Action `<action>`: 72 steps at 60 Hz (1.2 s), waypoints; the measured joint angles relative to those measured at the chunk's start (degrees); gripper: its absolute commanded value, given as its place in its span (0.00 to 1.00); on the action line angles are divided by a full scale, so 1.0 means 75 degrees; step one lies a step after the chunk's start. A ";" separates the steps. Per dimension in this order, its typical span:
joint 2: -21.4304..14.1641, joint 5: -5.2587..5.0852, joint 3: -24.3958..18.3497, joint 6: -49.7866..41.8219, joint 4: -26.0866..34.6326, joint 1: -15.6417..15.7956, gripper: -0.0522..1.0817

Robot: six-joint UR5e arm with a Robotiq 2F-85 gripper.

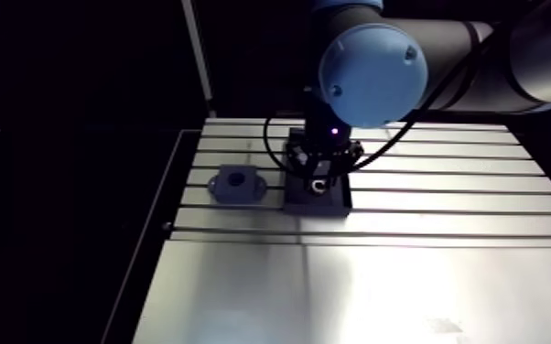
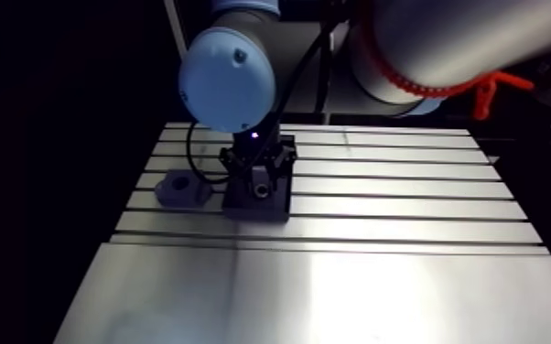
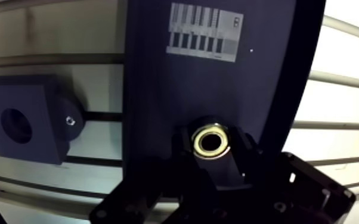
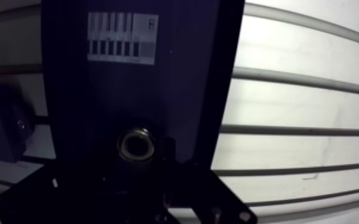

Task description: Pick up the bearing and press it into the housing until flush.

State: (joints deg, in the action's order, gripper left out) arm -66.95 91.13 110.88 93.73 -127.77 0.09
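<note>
Jaws over bearing [image 3: 212,142]

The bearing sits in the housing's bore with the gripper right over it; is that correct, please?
Not quite: the bearing lies on the dark tray, with the gripper right over it. The wrist view shows the housing with its bore empty.

A pale label [image 3: 204,40] printed with two rows of dark bars sits on the dark plate [image 3: 152,89] on the worktop [image 3: 349,89]; its small corner mark, possibly a letter, is illegible.
</note>
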 measured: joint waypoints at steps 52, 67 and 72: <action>-0.0626 0.0030 -0.0319 0.0001 0.0656 0.0042 0.61; -0.0674 -0.0013 -0.0524 -0.0091 0.0944 0.0125 0.62; -0.0675 -0.0025 -0.0605 -0.0123 0.1040 0.0162 0.64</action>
State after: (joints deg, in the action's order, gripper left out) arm -72.02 90.94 106.35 92.81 -119.97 1.30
